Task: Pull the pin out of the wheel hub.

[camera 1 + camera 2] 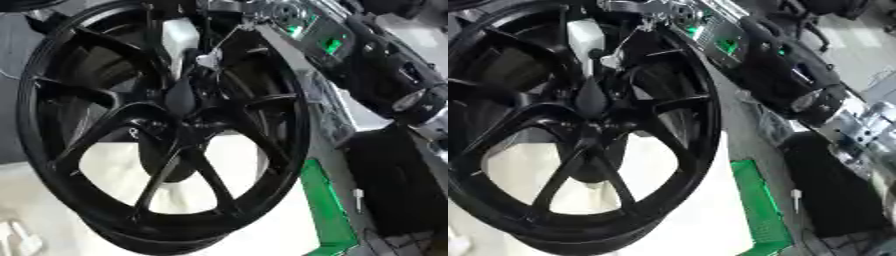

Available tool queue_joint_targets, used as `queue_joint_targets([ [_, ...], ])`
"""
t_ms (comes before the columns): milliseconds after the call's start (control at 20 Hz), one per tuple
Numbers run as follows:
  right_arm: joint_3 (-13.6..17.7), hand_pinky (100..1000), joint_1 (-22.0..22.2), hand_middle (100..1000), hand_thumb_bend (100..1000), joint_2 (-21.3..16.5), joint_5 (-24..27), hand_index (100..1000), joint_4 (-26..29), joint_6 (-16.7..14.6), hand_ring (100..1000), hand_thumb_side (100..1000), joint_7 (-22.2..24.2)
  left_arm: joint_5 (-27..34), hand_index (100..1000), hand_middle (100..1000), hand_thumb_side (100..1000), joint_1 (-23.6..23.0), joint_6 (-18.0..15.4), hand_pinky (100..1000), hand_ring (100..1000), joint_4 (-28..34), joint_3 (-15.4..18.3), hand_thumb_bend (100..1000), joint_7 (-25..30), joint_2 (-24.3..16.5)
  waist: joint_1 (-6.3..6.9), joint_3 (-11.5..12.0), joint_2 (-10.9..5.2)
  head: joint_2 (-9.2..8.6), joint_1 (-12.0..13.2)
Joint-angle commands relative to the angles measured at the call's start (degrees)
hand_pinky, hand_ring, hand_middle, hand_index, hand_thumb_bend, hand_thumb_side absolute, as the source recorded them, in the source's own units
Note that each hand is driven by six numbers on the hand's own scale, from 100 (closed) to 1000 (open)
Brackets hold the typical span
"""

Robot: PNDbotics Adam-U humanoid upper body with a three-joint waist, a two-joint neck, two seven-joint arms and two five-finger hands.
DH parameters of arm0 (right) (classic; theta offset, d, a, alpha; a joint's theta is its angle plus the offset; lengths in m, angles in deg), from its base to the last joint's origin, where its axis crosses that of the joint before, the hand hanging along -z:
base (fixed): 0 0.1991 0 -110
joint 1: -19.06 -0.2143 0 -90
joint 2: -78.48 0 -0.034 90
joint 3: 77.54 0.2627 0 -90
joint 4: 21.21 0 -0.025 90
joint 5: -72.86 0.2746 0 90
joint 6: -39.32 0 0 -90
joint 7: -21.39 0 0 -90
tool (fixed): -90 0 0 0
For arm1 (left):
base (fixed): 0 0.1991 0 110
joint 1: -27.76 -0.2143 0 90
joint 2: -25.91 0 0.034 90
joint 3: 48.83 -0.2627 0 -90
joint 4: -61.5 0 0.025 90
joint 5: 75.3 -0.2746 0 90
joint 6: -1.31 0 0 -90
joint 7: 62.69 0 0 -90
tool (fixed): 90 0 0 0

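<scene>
A large black spoked wheel [157, 130] stands tilted and fills most of both views. Its hub [188, 117] is dark at the middle where the spokes meet. My right arm [785, 80] comes in from the upper right, and my right hand [181, 92] hangs black over the hub, touching or just above it. A small silver piece [208, 60] shows at the hand's upper side. The pin itself I cannot make out against the black hand and hub. My left hand does not show.
A white block [584, 37] shows in front of the upper spokes. The wheel stands over a white surface [262, 235] with a green strip [328, 210] along its right edge. A black box [394, 185] is at the right. Pale shapes [19, 241] sit in the lower left corner.
</scene>
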Motion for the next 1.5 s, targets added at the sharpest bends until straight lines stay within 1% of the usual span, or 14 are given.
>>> queue_joint_targets([
  [50,0.62,888,-0.38,408,100,-2.03,0.30,622,0.38,0.74,855,295,-0.20,-0.16,774,597,989,0.04,0.05,489,670,0.51,0.55,164,0.24,-1.25,0.35,0.10,-1.17,-0.09,-0.56],
  [150,0.55,870,-0.27,359,100,-1.86,0.58,572,0.04,1.25,827,285,-0.44,-0.21,774,597,989,0.04,0.10,489,669,0.52,0.56,164,0.28,-1.22,0.19,0.27,-1.20,-0.10,-1.04],
  [250,0.39,855,-0.06,328,100,-1.72,0.97,540,-0.49,1.79,800,269,-0.65,-0.24,773,597,997,0.11,0.13,489,668,0.56,0.58,158,0.30,-1.19,0.04,0.54,-1.19,-0.15,-1.64],
  [300,0.34,849,0.07,319,100,-1.64,1.20,531,-0.91,2.13,784,275,-0.71,-0.26,773,597,989,0.12,0.14,489,667,0.58,0.62,164,0.28,-1.19,-0.05,0.73,-1.17,-0.20,-2.02],
  [500,0.22,815,0.33,267,100,-1.50,3.08,479,-2.64,3.50,673,251,-0.83,-0.37,772,598,991,0.11,0.14,489,666,0.62,0.71,163,0.24,-1.21,-0.35,1.35,-1.09,-0.30,-3.15],
  [700,0.16,800,0.19,232,100,-1.66,5.04,444,-3.32,4.70,639,236,-1.20,-0.45,772,598,993,0.18,0.23,488,666,0.63,0.61,163,0.38,-1.27,-0.61,1.60,-0.96,-0.29,-3.63],
  [1000,0.53,778,0.08,172,100,-2.23,7.66,384,-2.96,5.78,592,225,-1.97,-0.78,772,599,996,-0.03,0.36,489,666,0.49,0.67,163,0.47,-1.33,-0.84,1.62,-1.04,-0.10,-3.62],
  [1500,1.23,758,-0.13,127,100,-2.77,11.73,345,-1.24,6.68,552,219,-2.35,-1.00,766,599,998,-0.35,0.46,489,666,0.29,0.78,164,0.64,-1.29,-0.81,1.31,-1.45,-0.04,-3.21],
])
